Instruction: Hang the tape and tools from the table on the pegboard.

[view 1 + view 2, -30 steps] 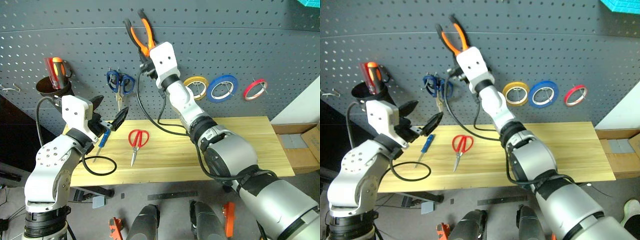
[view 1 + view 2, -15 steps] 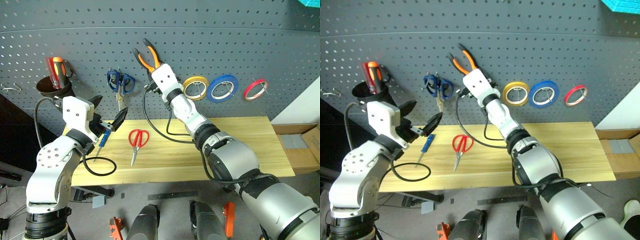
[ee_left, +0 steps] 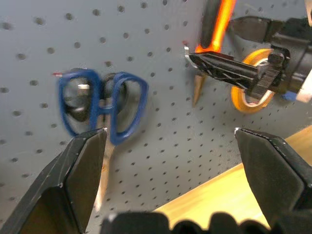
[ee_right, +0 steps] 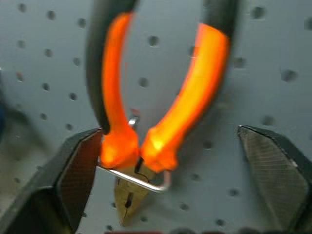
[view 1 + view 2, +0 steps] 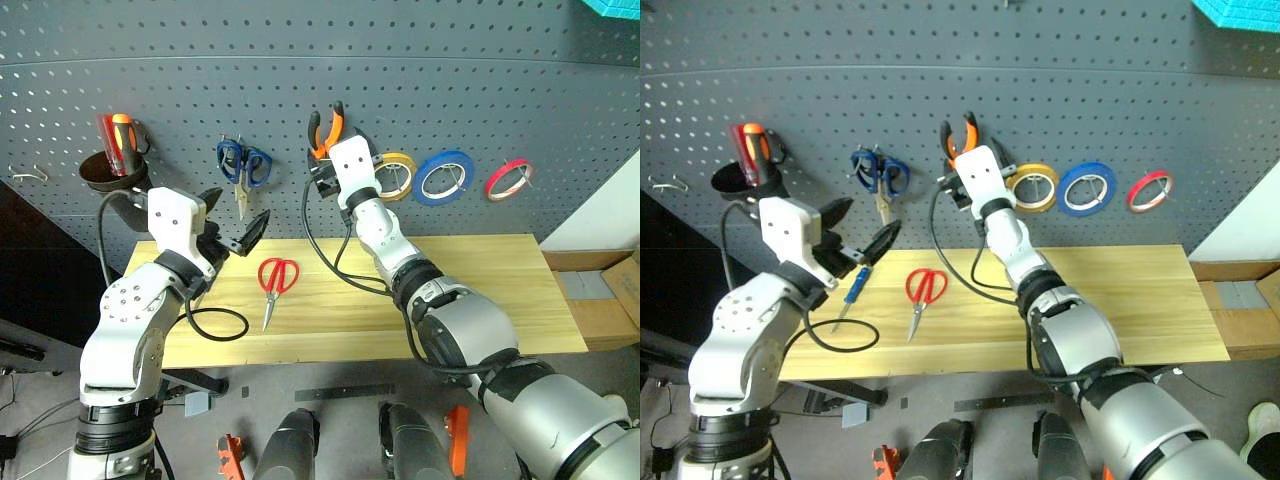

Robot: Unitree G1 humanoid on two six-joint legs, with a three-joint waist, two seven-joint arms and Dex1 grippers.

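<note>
Pliers [image 4: 146,122] hung on a pegboard [image 5: 500,80] hook, right gripper [image 4: 170,161] fingers wide around them, not gripping. Left gripper [image 5: 237,222], also wide and empty, hovered over table [image 5: 480,290]; likely next: grasp red scissors [image 5: 275,282].

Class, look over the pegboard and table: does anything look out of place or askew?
Yes: the pliers hang handles-up on their hook. Red scissors and a blue-handled tool lie on the table, not yet hung.
</note>
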